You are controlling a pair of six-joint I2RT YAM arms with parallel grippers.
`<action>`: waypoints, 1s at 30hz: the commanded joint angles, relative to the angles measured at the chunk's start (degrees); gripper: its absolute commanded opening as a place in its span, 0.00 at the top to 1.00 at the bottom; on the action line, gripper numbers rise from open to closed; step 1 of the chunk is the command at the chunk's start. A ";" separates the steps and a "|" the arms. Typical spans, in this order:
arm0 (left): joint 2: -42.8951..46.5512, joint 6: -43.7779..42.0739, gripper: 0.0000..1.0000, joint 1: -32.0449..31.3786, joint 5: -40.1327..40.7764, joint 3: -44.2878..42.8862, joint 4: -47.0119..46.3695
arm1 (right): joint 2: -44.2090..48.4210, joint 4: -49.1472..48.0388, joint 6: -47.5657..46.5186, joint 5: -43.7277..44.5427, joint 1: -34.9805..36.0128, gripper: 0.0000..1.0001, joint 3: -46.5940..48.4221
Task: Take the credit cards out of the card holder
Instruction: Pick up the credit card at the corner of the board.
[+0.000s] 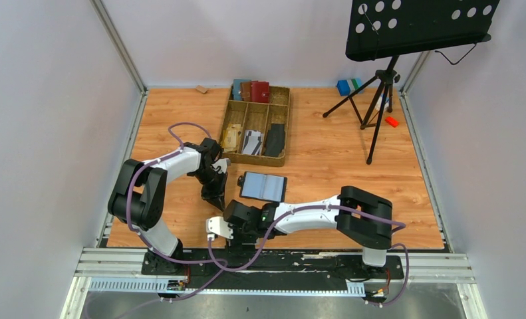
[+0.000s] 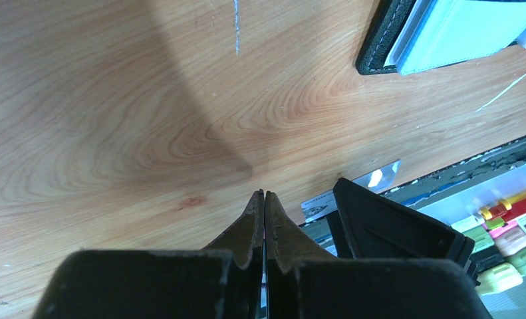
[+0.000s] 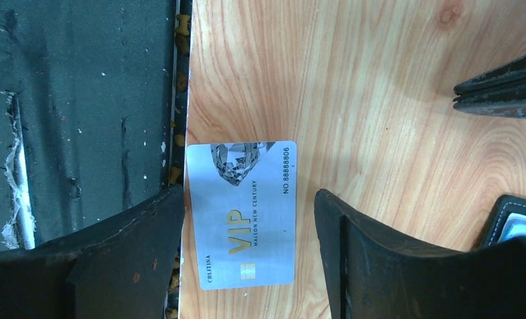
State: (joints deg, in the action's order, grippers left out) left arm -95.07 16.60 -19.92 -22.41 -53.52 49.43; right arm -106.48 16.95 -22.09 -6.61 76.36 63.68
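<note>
Reaching leftward along the near edge of the wooden table (image 1: 326, 166), the right arm (image 1: 313, 212) hovers its right gripper (image 3: 247, 195) over a single credit card (image 3: 241, 226). The left gripper (image 2: 264, 194), jaws pressed together on nothing, points down just left of the card holder (image 1: 263, 187). A compartmented tray (image 1: 250, 160) holding wallets (image 1: 260, 91) sits at the far centre. The card holder lies open and flat, grey-blue sleeves up, far and slightly right of the right gripper. The credit card lies flat at the very near edge, long axis running along that edge and along the fingers. The spread jaws straddle its short side without clamping it. With this card out, the next reach is likely toward the card holder, whose long side runs left to right. The left gripper stands nearer.
</note>
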 commanded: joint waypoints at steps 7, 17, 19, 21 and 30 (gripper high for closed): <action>1.02 -0.53 1.00 -0.47 -0.63 0.30 -0.57 | -1.57 9.60 6.84 3.15 1.60 0.36 -6.16; 1.19 -0.53 1.00 -0.56 -0.61 0.80 -0.74 | -2.20 9.45 7.03 2.77 1.82 0.53 -6.32; 1.29 -0.43 1.00 -0.56 -0.74 1.33 -1.04 | -2.42 9.73 7.06 3.64 1.89 0.54 -6.05; 1.37 -0.30 0.99 -0.76 -1.04 1.63 -1.17 | -2.18 9.80 7.21 4.41 2.29 0.54 -5.74; 1.61 -0.31 0.99 -3.44 -4.43 2.77 -1.88 | 1.68 5.48 10.00 4.52 4.12 0.53 -8.47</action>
State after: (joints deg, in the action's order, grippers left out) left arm -95.07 16.60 -22.26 -23.73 -51.29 48.38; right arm -104.25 14.98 -16.36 -1.10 79.46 60.47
